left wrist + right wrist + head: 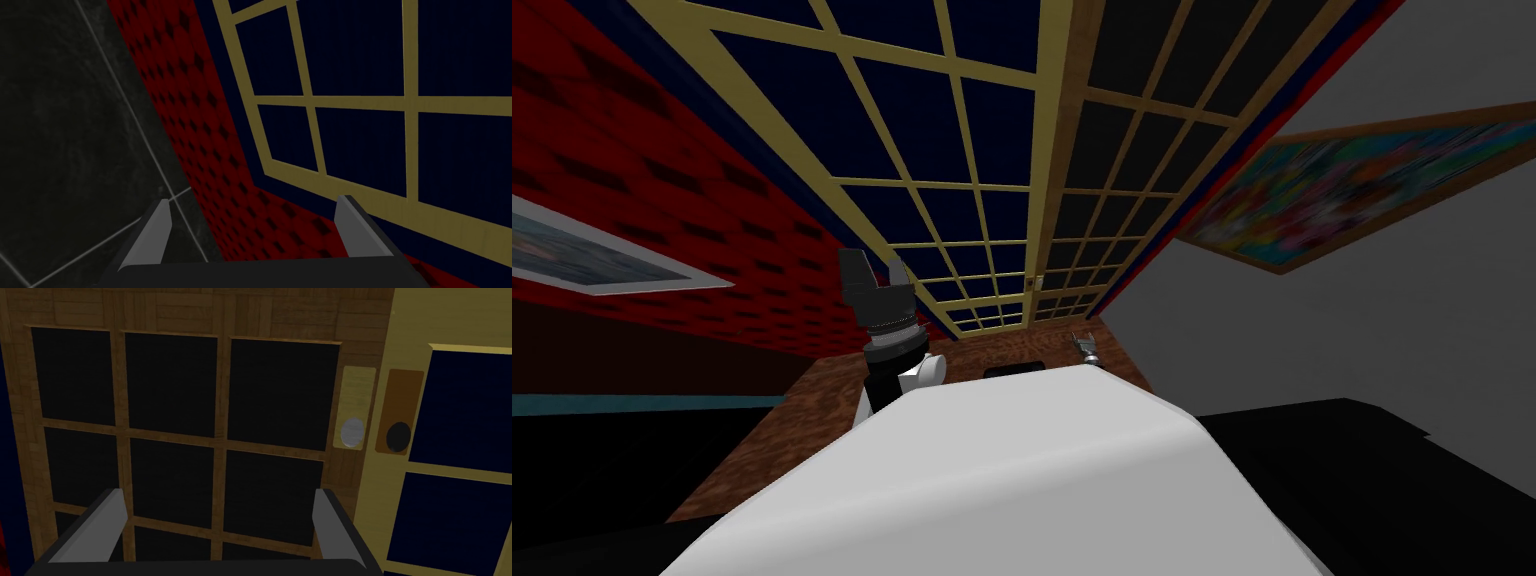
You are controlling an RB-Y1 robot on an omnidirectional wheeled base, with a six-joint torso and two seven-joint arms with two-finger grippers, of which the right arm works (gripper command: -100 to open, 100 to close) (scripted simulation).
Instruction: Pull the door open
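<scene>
Before the brown door (175, 438), right gripper (217, 493) gapes empty; shift it across to straddle the silver knob (352, 432). Left gripper (253, 201) idles open.

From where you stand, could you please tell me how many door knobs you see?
2: a light grey knob on the brown door, and a dark knob beside it on the yellow door. Others may be hidden.

head: steeply down, double door (1052, 150) | left wrist: yellow leaf (360, 102), oblique | right wrist: brown leaf (220, 445), near
</scene>
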